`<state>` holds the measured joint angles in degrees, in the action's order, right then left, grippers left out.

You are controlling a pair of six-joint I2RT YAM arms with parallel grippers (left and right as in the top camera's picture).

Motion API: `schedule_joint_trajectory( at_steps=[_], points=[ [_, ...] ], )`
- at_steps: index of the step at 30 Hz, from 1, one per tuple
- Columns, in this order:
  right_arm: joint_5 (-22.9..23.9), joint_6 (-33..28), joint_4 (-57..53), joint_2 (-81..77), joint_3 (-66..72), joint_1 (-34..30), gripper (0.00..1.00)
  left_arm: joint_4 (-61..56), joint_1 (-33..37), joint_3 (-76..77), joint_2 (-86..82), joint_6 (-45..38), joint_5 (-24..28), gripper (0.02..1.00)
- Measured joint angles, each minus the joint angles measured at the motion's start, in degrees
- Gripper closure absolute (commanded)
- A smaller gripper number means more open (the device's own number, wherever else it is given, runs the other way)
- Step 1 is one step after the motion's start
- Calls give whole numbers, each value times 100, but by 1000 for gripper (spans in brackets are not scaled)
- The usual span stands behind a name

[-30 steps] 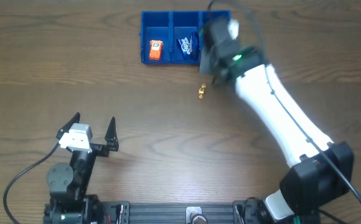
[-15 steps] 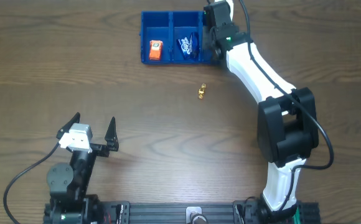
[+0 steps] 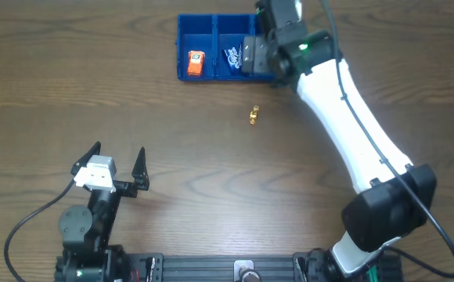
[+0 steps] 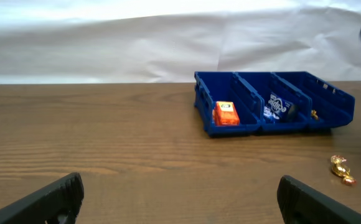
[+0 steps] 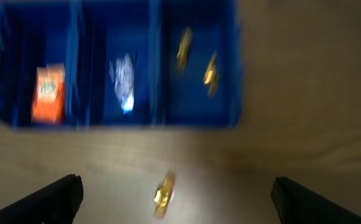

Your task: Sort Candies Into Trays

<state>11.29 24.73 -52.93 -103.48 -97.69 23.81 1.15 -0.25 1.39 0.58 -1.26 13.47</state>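
While the right end effector [image 5: 175, 199] is hovering released and empty by the blue plastic three-compartment tray [image 3: 181, 47], a gold-wrapped candy [image 3: 254, 116] is lying on the wooden table [image 3: 94, 102] near the tray's right compartment. The left end effector [image 3: 119, 160] is sitting released, well apart from the tray.

My black left arm sits folded low by its base, and my black two-finger left pincer [image 3: 117, 150] is held level with its fingers spread wide. My white right arm stretches far forward, its black right pincer [image 5: 174, 196] raised and facing down, fingers wide apart.
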Motion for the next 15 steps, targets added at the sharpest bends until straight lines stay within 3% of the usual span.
schedule_joint_trajectory(
  at_steps=[6,15],
  points=[
    [-415,564,-13,-765,1095,385,3,0,0,0,2,-2,0,20],
    [-511,758,352,-1648,1121,417,185,0,0,0,0,0,0,20]
  ],
)
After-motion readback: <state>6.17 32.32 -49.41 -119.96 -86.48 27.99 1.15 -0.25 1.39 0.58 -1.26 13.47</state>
